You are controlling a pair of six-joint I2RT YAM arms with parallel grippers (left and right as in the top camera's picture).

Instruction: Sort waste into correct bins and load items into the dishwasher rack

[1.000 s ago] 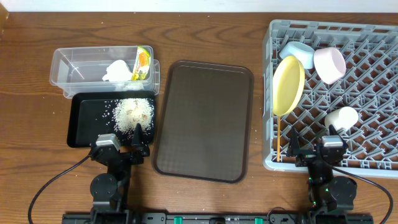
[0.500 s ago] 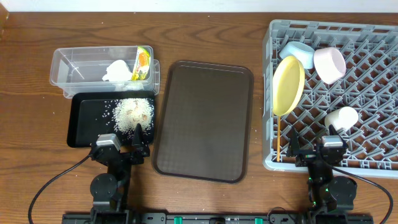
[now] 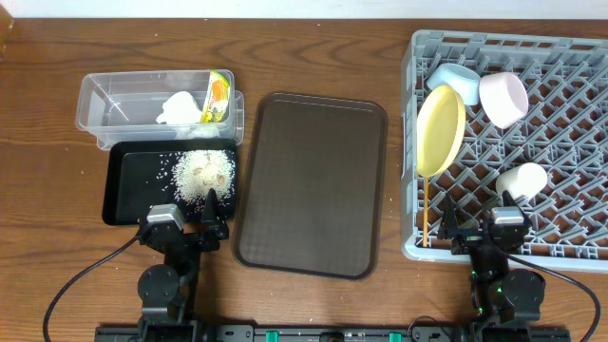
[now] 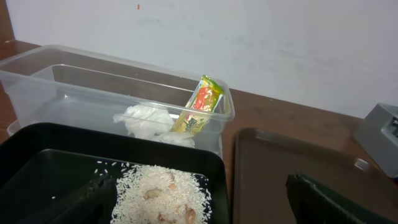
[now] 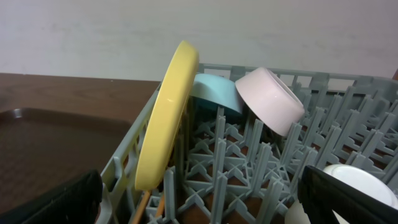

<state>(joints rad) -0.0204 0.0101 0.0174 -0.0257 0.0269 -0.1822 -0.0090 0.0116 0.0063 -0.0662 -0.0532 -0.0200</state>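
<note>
The clear tub [image 3: 114, 103] holds the white napkin [image 3: 179, 107] and the yellow-orange-green wrapper [image 3: 218, 96]; both show in the left wrist view, napkin [image 4: 144, 118] and wrapper [image 4: 199, 106]. The black tray [image 3: 128, 180] holds the rice scraps [image 3: 201, 174], also in the left wrist view [image 4: 158, 196]. The grey rack [image 3: 570, 133] holds the yellow plate [image 3: 440, 130] on edge, the blue bowl [image 3: 458, 81], the pinkish bowl [image 3: 504, 98], the pale cup [image 3: 522, 179] and the chopsticks [image 3: 427, 211]. My left gripper [image 3: 186, 220] is open and empty at the black tray's near edge. My right gripper [image 3: 480, 226] is open and empty at the rack's near edge.
A large dark brown serving tray [image 3: 312, 180] lies between the bins and the rack, with nothing on it. The wooden table [image 3: 47, 237] shows bare at the far left and along the front. Cables run from the cameras on both grippers.
</note>
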